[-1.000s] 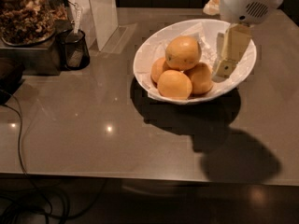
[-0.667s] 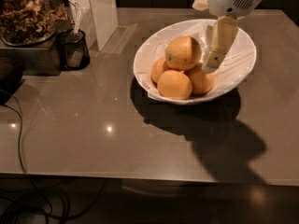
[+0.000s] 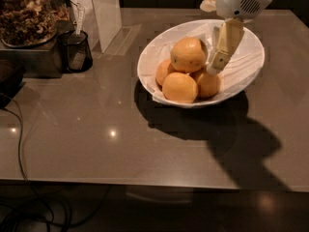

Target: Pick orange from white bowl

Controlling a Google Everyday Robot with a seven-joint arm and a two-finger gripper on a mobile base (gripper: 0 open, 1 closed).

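The white bowl (image 3: 247,41) stands on the brown table, lined with crinkled white paper. The orange (image 3: 187,54), the largest fruit with a small dark speck on its skin, lies on top of three smaller oranges (image 3: 179,87). My gripper (image 3: 212,67) hangs from the white wrist at the top right and reaches down into the bowl. Its cream finger (image 3: 226,43) stands just right of the orange, close against its side and above a smaller orange.
A glass jar of nuts (image 3: 26,13) on a metal stand and a black mesh cup (image 3: 76,50) stand at the far left. A white box (image 3: 100,11) stands behind them. A black cable (image 3: 19,144) runs along the table's left edge.
The gripper has moved left inside the bowl, from the bowl's right side to right beside the top orange. The oranges have not moved.
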